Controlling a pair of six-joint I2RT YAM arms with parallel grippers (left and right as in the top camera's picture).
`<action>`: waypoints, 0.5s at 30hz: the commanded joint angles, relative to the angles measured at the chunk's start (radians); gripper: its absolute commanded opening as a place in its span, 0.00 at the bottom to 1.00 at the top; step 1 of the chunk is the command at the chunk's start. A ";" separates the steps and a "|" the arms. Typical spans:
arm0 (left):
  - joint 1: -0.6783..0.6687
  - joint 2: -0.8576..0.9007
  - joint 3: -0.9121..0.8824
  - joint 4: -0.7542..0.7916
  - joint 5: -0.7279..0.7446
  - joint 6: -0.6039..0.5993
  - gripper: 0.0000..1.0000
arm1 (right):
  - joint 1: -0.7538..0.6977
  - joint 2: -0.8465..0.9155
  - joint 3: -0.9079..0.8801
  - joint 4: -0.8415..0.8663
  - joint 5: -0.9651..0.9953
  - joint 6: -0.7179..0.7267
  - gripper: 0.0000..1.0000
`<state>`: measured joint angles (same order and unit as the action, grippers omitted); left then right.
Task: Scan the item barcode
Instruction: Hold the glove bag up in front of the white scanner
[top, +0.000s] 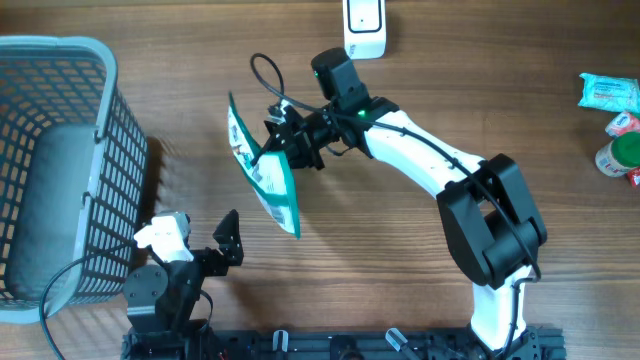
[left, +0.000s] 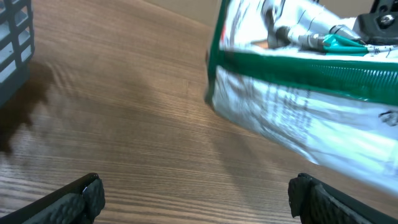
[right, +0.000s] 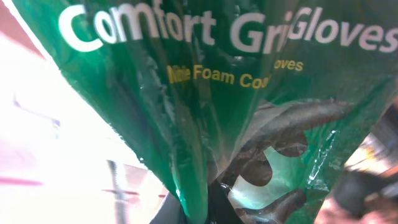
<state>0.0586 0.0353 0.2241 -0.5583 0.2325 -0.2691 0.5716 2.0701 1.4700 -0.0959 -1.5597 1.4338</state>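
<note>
A green and white glove packet (top: 262, 165) hangs tilted above the middle of the table, pinched at its upper edge by my right gripper (top: 283, 140), which is shut on it. The right wrist view is filled by the packet's green printed face (right: 205, 87) with white lettering. From the left wrist camera the packet's white back (left: 298, 106) floats above the wood at the upper right. A white barcode scanner (top: 365, 25) stands at the table's far edge, beyond the right arm. My left gripper (top: 205, 250) rests open near the front left, with nothing between its fingers (left: 81, 196).
A grey mesh basket (top: 60, 150) stands at the left, close to my left arm. Several small packaged items (top: 615, 120) lie at the right edge. The right arm (top: 450, 170) stretches across the table's middle.
</note>
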 joint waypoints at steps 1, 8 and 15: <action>-0.005 -0.004 -0.005 0.003 -0.006 -0.008 1.00 | -0.031 0.001 0.009 -0.003 -0.045 0.426 0.04; -0.005 -0.004 -0.005 0.003 -0.006 -0.008 1.00 | -0.087 0.001 0.009 0.034 -0.051 0.636 0.04; -0.005 -0.004 -0.005 0.003 -0.006 -0.008 1.00 | -0.090 0.001 0.008 0.551 -0.053 0.610 0.04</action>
<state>0.0586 0.0353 0.2241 -0.5583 0.2325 -0.2691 0.4816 2.0701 1.4673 0.2012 -1.5566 2.0411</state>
